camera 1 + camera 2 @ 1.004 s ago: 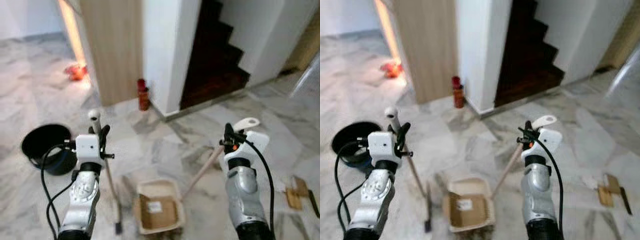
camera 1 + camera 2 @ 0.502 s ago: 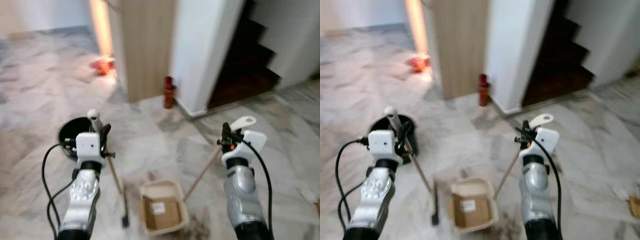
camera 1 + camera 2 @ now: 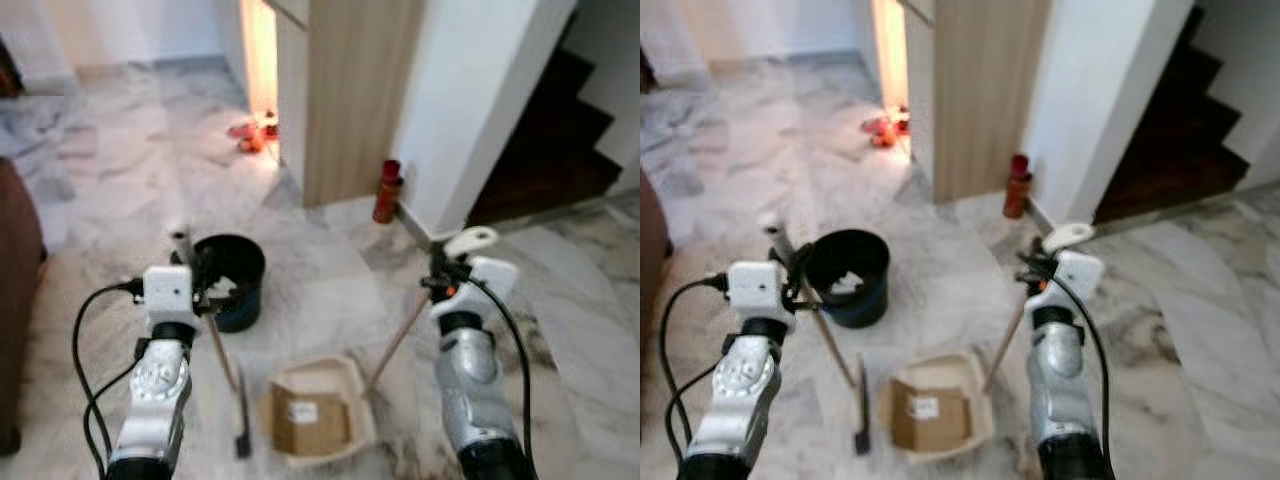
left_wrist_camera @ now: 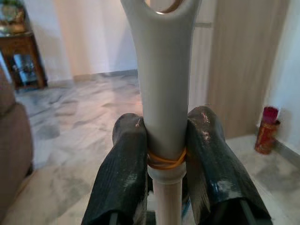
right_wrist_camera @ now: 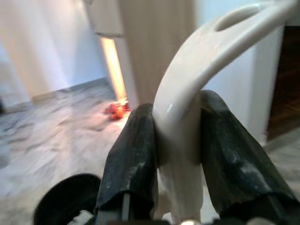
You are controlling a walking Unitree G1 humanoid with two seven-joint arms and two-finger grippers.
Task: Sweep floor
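Observation:
My left gripper (image 3: 199, 277) is shut on the grey top of the broom handle (image 4: 161, 70). The thin shaft slants down to the dark brush head (image 3: 240, 440) resting on the marble floor. My right gripper (image 3: 437, 273) is shut on the cream grip of the dustpan handle (image 5: 187, 89). Its pale stick runs down to the beige dustpan (image 3: 345, 380), which sits on the floor between my arms. A flat cardboard piece (image 3: 300, 421) lies inside the pan. A black bucket (image 3: 229, 281) with white scraps in it stands just beyond the left gripper.
A red canister (image 3: 386, 190) stands by the foot of the white wall. A wooden panel (image 3: 350, 90) and dark stairs (image 3: 560, 150) lie beyond. Small red things (image 3: 251, 135) lie in the lit doorway. A brown sofa edge (image 3: 15, 300) is at far left.
The view has swung to the left, so the stairs slid right and the bucket and doorway came toward the middle. Both grippers keep the same hold on broom and dustpan.

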